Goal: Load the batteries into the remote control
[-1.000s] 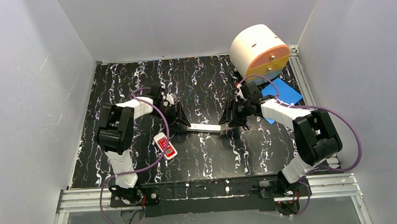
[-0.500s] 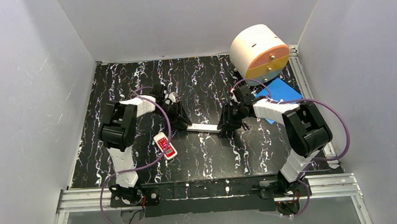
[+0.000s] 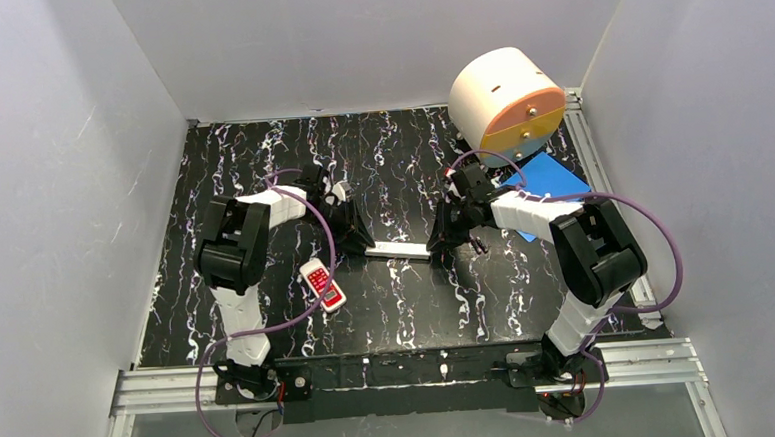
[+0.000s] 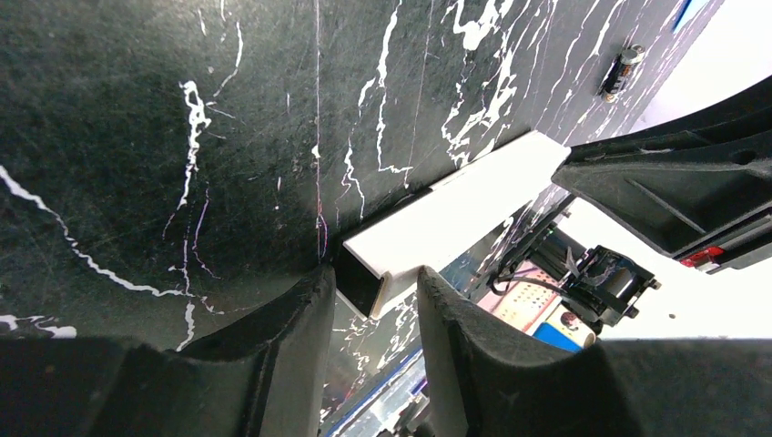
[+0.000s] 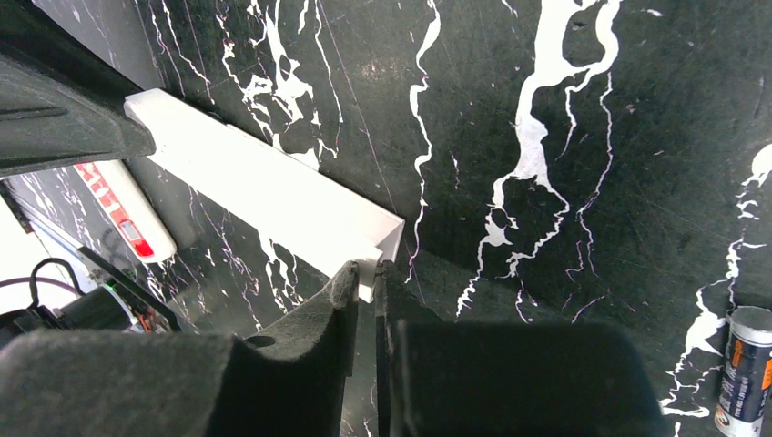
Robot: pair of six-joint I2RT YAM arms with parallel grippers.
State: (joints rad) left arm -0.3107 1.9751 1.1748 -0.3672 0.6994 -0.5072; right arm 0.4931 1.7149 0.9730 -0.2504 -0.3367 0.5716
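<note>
From above, the remote control [image 3: 397, 249] lies flat near the middle of the black marbled worktop [image 3: 391, 168], its length running left to right. The left gripper [image 3: 357, 238] is at its left end and the right gripper [image 3: 439, 241] at its right end. A shorter remote with a red button face [image 3: 323, 285] lies nearer the front edge, just left of the bar. A cream drum [image 3: 506, 102] stands at the back right corner with a blue sheet [image 3: 547, 185] before it. In the left wrist view, the left gripper [image 4: 375, 282] has its jaws narrowed on the bar's end, with one finger [image 4: 291, 337] against each side. The bar's white length [image 4: 464, 205] runs away from them, and a small battery [image 4: 619, 73] lies well beyond, toward the far edge. In the right wrist view, the right gripper [image 5: 367, 273] is almost closed, its two fingers [image 5: 300, 355] pinching a thin edge at the end of the white bar [image 5: 264, 196]. The bar stretches off to the other arm's dark finger. The red-faced remote [image 5: 127, 223] lies beside the bar, and a battery [image 5: 742, 373] lies apart, to the right of the fingers.
</note>
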